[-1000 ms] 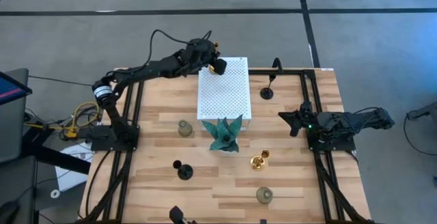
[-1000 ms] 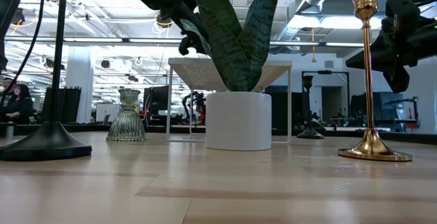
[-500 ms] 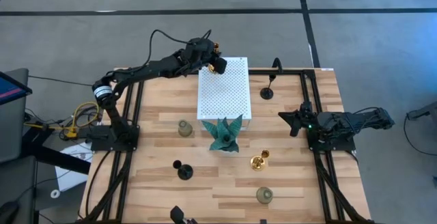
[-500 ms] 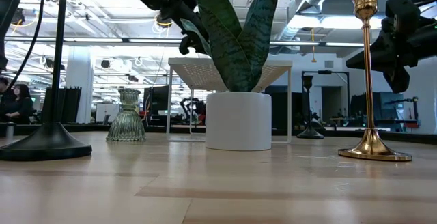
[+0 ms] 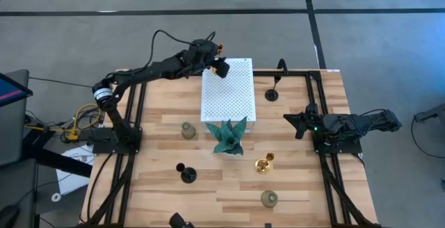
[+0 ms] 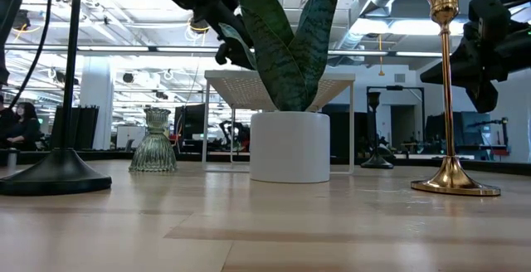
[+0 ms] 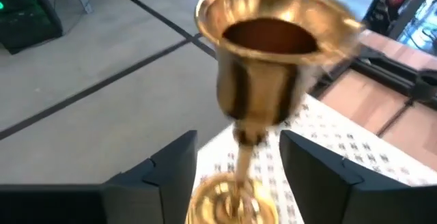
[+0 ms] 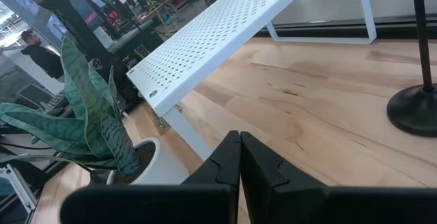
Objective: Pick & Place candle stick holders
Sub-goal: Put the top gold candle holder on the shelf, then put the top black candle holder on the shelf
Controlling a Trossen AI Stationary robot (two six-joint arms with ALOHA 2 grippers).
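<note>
Gold candle stick holder point(image 7: 263, 80) upright on white perforated shelf point(image 5: 229, 92), between parted left gripper point(image 7: 239, 176) fingers

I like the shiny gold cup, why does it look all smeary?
Left wrist view: the gold candle holder sits very close between the left hand's fingers, so its cup and base look soft and blurred. Low view: the other gold holder looks sharp.

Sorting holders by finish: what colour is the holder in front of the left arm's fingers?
Shiny gold; the candle stick holder shows best in the left wrist view.
</note>
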